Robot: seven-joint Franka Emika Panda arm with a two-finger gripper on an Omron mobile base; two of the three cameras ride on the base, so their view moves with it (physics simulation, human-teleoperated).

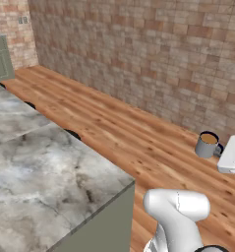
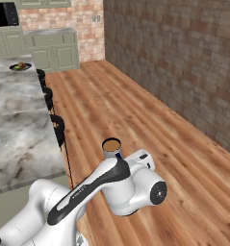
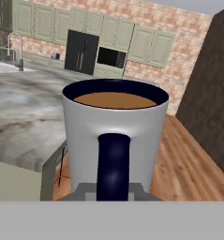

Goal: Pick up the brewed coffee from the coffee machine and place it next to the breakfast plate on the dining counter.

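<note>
- Far left of the right base view, the dining counter (image 2: pixel 15 125) spreads out in grey-white marble, and way back on it sits the breakfast plate (image 2: pixel 20 67), dark, with something brown and green on top.
- Moving right, the brewed coffee (image 2: pixel 111 146) rides high over the wooden floor (image 2: pixel 150 120), well apart from that plate and off the counter's edge.
- Right beside it, the gripper (image 2: pixel 117 154) is mostly buried behind the white wrist; the mug hangs in mid-air against the hand, so I'd say it's pinched, though the fingertips themselves can't be made out.
- Handling call: a stiff, smooth little cup, probably light, but filled nearly to the brim, so any tilt risks a spill. Keep it upright.
- Where to grip: in the hand view the handle faces the camera dead centre, so taking the handle itself from either side looks right.
- Looks: grey cylinder, dark navy rim and inside, dark handle, flat brown coffee surface.
- Far right, the brick wall (image 2: pixel 184 62) runs along the floor.
</note>
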